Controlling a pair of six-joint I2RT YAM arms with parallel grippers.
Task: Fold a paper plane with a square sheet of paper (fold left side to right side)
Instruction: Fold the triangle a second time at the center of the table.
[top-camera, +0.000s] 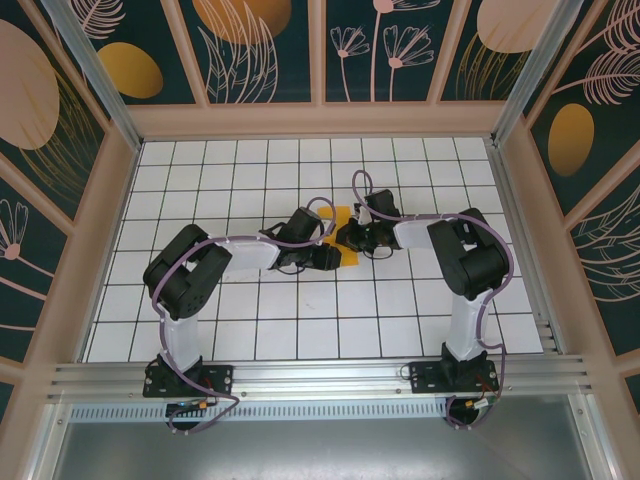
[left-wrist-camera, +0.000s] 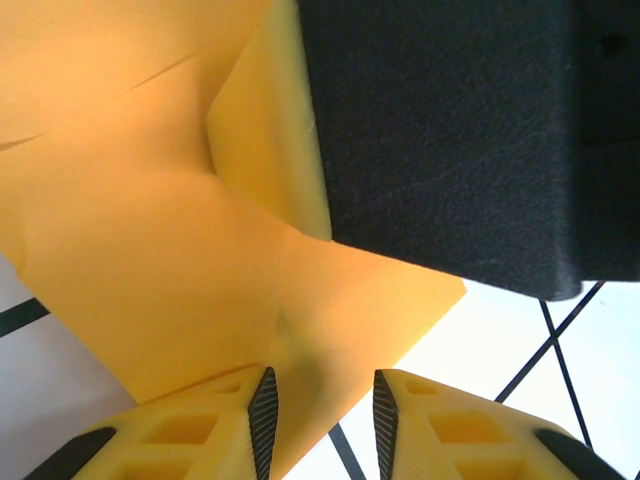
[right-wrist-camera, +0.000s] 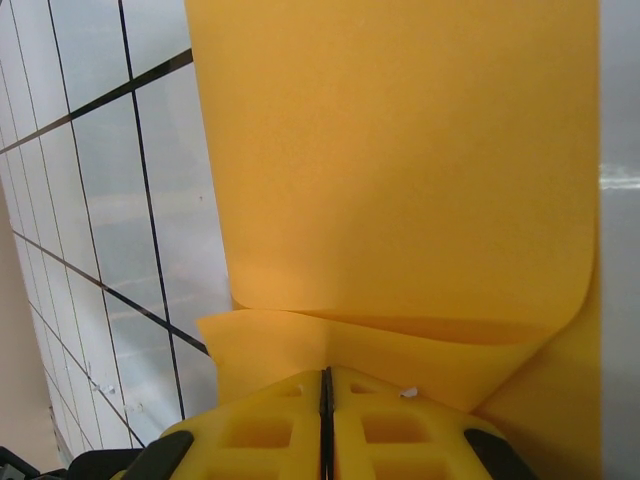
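while half-folded, plain orange-yellow paper (right-wrist-camera: 400, 180)

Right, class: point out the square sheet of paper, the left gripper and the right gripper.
square sheet of paper (left-wrist-camera: 150, 250), left wrist view, flat lower-left panel.
left gripper (left-wrist-camera: 322, 390), left wrist view, gap between its fingertips.
right gripper (right-wrist-camera: 326, 378), right wrist view, seam between its closed fingertips.
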